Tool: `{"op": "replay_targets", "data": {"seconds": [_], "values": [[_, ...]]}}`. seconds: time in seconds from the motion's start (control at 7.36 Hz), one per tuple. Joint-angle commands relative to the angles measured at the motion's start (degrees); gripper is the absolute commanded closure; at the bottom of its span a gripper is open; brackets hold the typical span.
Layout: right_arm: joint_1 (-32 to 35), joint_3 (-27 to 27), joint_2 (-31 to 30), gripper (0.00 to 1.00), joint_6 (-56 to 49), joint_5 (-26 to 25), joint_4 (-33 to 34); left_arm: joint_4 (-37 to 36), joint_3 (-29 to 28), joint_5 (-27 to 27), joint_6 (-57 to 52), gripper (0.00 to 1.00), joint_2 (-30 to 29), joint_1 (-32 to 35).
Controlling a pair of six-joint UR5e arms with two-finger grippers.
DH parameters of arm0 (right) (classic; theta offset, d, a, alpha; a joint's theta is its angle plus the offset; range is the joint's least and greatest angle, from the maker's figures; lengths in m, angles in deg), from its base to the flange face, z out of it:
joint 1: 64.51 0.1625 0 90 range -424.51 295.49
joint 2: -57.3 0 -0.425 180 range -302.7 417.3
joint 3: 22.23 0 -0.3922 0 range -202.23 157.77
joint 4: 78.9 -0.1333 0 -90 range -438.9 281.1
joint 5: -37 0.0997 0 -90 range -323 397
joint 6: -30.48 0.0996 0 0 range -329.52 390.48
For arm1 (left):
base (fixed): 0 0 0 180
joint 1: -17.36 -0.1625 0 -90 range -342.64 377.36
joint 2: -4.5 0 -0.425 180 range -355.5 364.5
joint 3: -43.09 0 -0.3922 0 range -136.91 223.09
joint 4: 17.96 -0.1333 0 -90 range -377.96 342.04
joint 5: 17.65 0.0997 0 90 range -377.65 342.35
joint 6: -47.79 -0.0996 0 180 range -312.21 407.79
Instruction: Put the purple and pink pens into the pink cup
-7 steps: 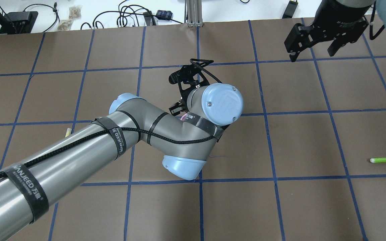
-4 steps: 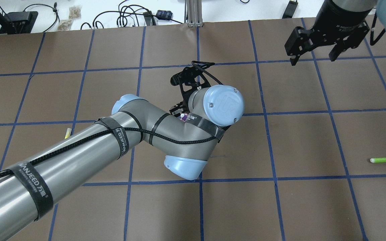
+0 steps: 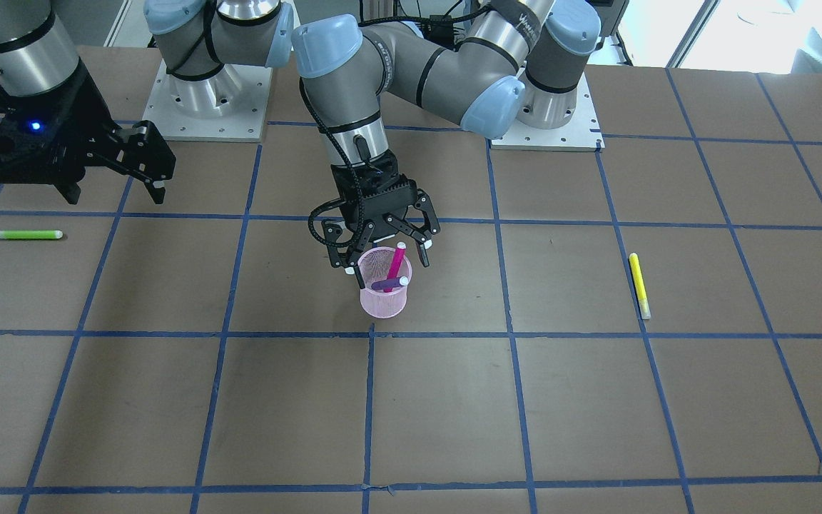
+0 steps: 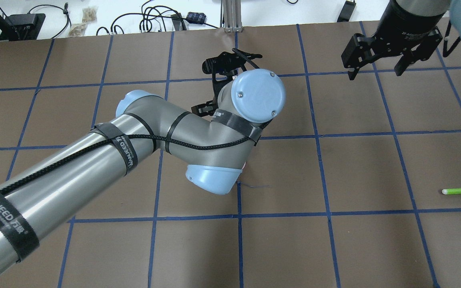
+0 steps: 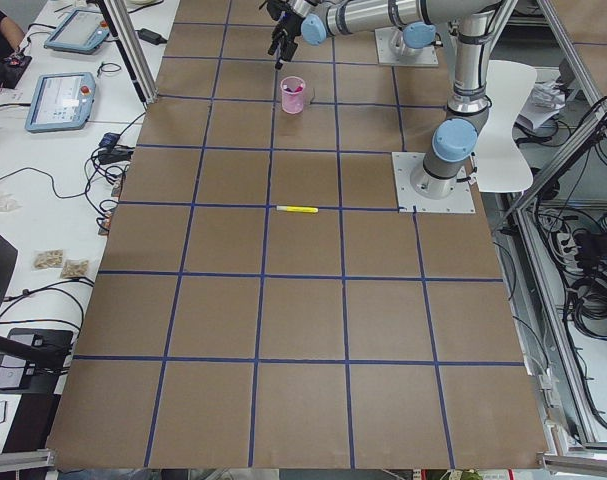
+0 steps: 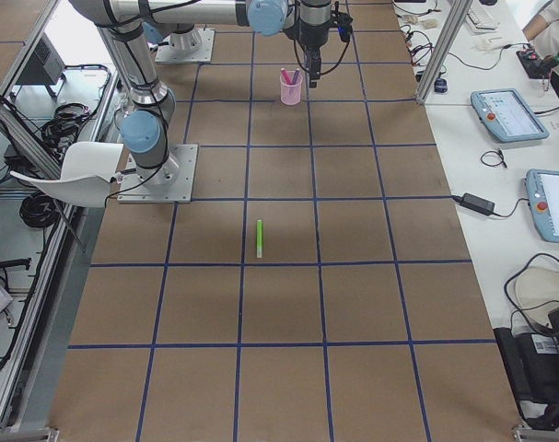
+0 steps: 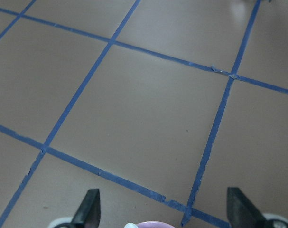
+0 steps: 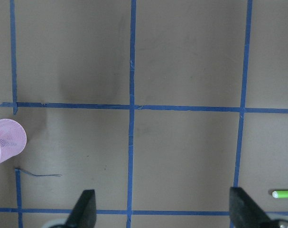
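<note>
Brown gridded table [image 3: 596, 414] holds the pink cup [image 3: 383, 300] with pink pen [image 3: 396, 263] and purple pen [image 3: 387, 285] both inside, so the left gripper [image 3: 387, 257], spread wide just over the rim, should rise straight up without clipping it.

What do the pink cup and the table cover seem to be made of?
Pink cup: fine mesh, likely wire or plastic; a small grid pattern shows on its see-through wall. Table cover: matte brown paper or a similar sheet, with no glare. Its grid looks like blue tape, ragged in places.
</note>
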Motion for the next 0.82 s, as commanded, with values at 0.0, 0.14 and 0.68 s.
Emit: {"op": "replay_targets", "data": {"seconds": [0.0, 0.14, 0.68], "values": [[-0.16, -0.11, 0.11, 0.00, -0.41, 0.30, 0.14, 15.87, -7.02, -9.35, -13.30, 0.00, 2.28, -7.69], [-0.16, -0.11, 0.11, 0.00, -0.41, 0.04, 0.14, 22.56, -8.70, -13.99, -13.80, 0.00, 3.33, -12.08], [-0.08, -0.11, -0.07, 0.00, 0.11, 0.30, 0.14, 35.69, -8.90, -19.75, -34.07, 0.00, 8.07, -27.20]]}}
